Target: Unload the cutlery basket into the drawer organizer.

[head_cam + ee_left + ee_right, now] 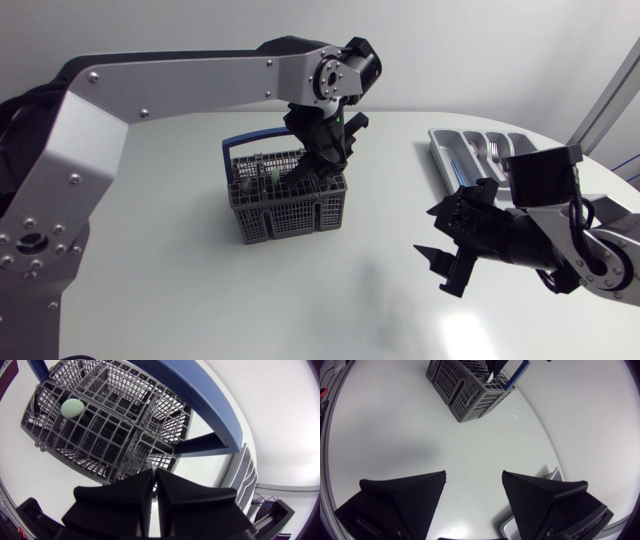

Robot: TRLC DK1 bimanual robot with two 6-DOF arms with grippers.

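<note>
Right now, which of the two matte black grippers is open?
The right gripper, spread wide above the white table; the left gripper, at the grey cutlery basket, is shut.

left claw (154, 474) fingers pressed together, pointing down | right claw (473, 476) fingers spread wide

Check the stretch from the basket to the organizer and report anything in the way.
Nothing visible lies between the basket and the organizer. The right gripper, open, sits to one side of that line, not on it. The basket's blue handle arches close by the left gripper.
</note>
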